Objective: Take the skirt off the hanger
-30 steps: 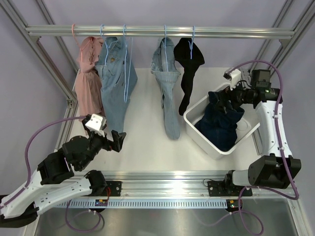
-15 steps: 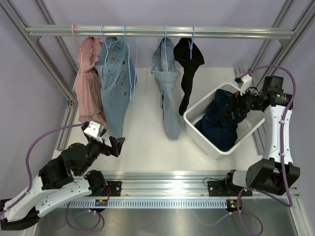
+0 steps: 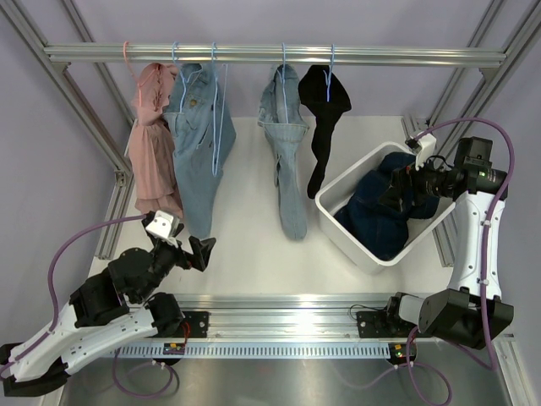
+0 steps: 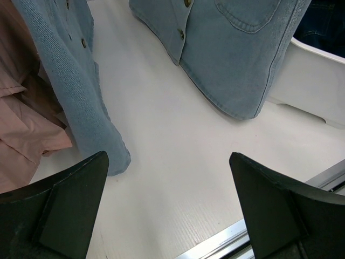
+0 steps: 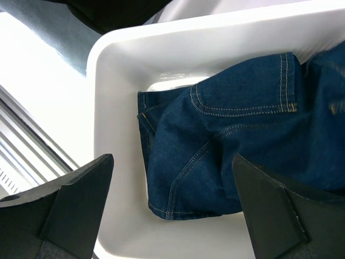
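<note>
The dark denim skirt [image 3: 385,211] lies crumpled in the white bin [image 3: 325,207] at the right of the tabletop [image 3: 254,237], and I see no hanger on it, while other clothes hang on the rail [image 3: 270,55] behind. The right tool [image 3: 399,189] hovers just over it, jaws wide apart and empty; the left tool [image 3: 201,250], also apart and empty, is low at the front left. I judge the task is nearly finished: the next move only asks the right arm to draw back without catching the cloth.

skirt [image 3: 385,211]: dark blue, tan stitching | bin [image 5: 118,108]: white | worktop [image 3: 249,233]: white | jacket [image 3: 199,161]: light blue | top [image 3: 325,106]: black | blouse [image 3: 152,152]: pink
</note>
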